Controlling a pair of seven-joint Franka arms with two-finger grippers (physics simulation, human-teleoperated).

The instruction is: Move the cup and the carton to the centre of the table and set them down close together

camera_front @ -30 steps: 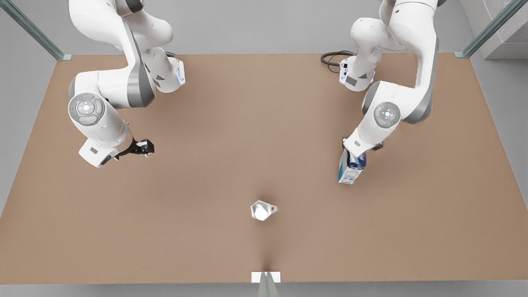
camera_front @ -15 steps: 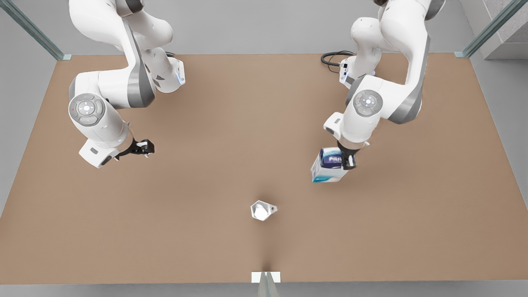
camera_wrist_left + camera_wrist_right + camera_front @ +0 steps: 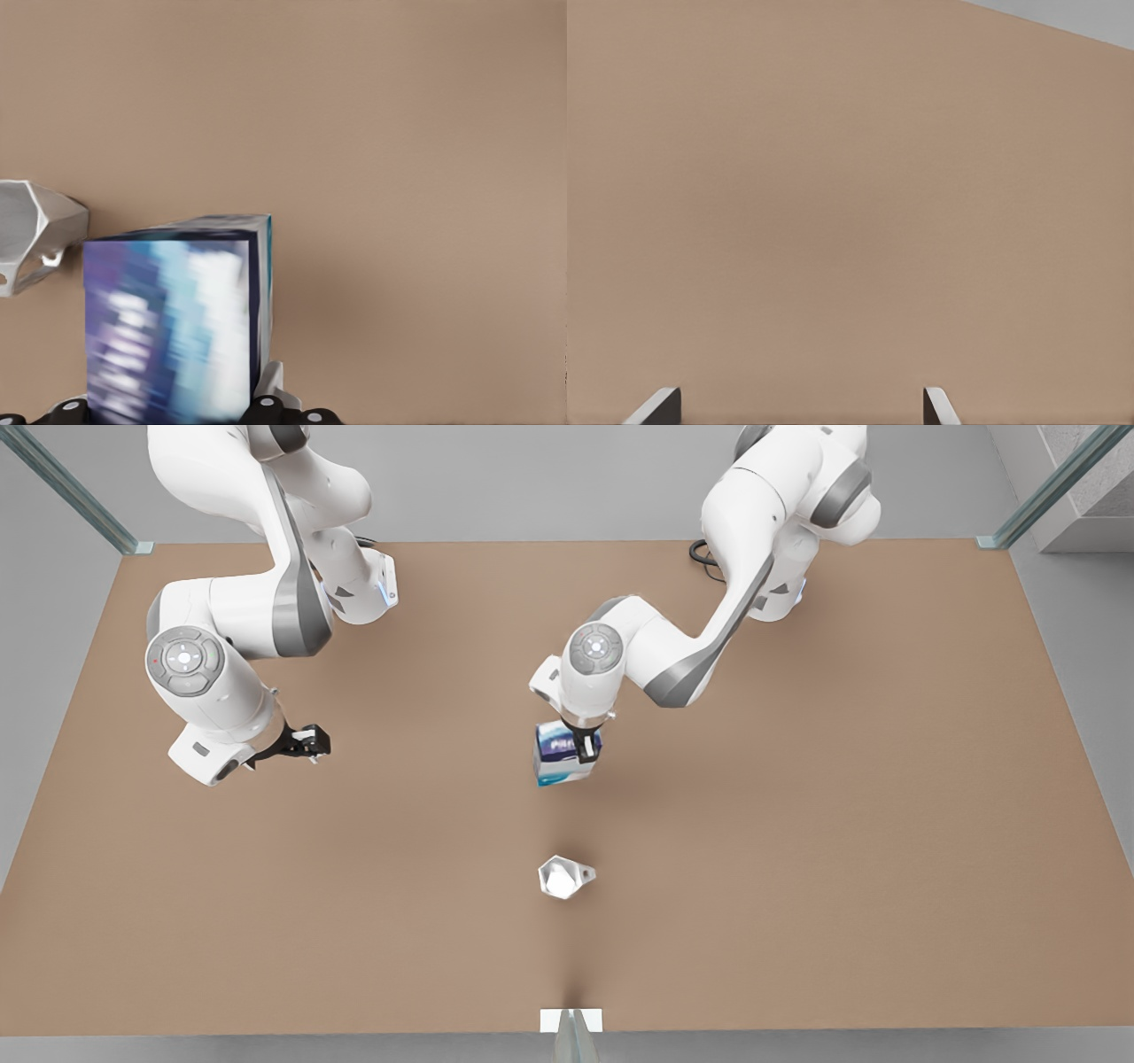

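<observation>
Carton [image 3: 562,759], a small rectangular blue, white and teal box, hangs clamped in the left gripper [image 3: 583,749] above the brown table [image 3: 797,824], near the faceted silvery metal cup [image 3: 561,877]; probably light, crushable. Right gripper [image 3: 310,741] waits, spread wide.

Both Franka arms are showing glossy white shells with grey bands at the joints — each wrist is carrying a round grey cap ringed with small markings. The left gripper [image 3: 580,753] and right gripper [image 3: 308,741] are wearing black fingers under white housings. A black cable [image 3: 702,552] is coiling at one base — small blue lights are glowing nearby.
</observation>
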